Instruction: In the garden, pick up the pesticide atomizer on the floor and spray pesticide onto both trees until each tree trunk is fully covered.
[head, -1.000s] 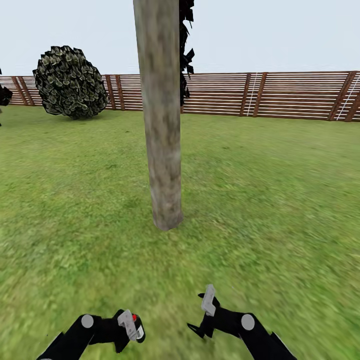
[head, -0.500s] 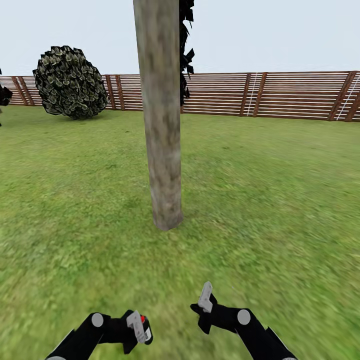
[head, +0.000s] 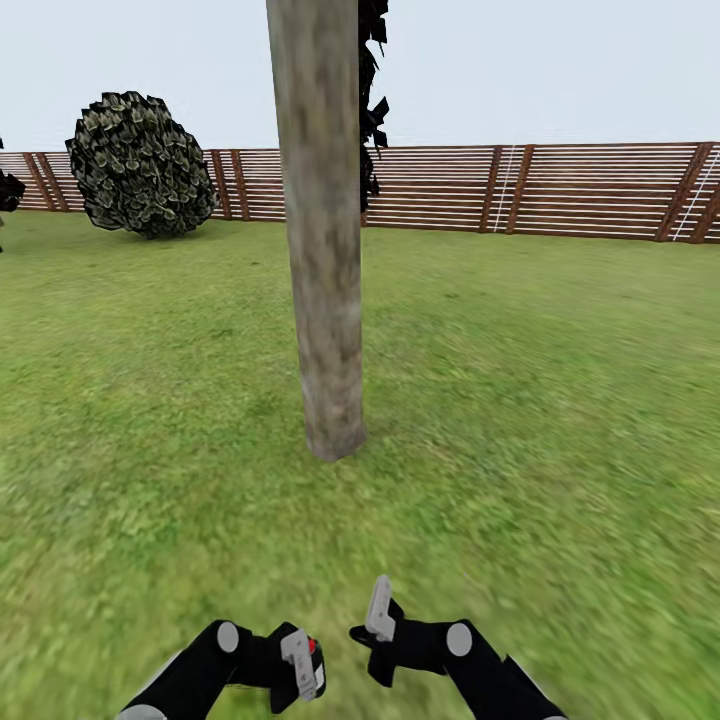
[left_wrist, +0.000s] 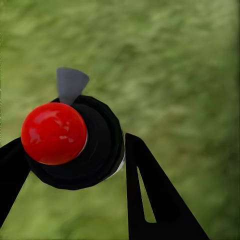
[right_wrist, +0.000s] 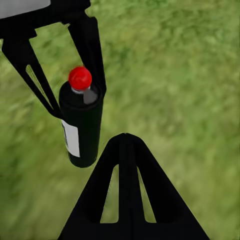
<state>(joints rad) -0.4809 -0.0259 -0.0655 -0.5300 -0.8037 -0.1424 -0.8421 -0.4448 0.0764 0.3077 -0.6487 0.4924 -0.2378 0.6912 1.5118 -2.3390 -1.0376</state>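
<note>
Left gripper (head: 300, 668) jaws clamped the atomizer (right_wrist: 81, 124); right gripper (head: 372, 640) jaws' state couldn't be told; tree trunk (head: 322, 250) ahead on grass (head: 550, 400).

left arm (head: 205, 665), right arm (head: 470, 660), drawn closer together

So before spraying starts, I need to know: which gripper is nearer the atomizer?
Left. The left gripper is shut on the atomizer, fingers on both sides of its black body. The right gripper hangs just beside it, apart.

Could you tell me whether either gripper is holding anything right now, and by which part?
The left gripper holds the pesticide atomizer by its upper body, just below the red cap. The right gripper holds nothing.
</note>
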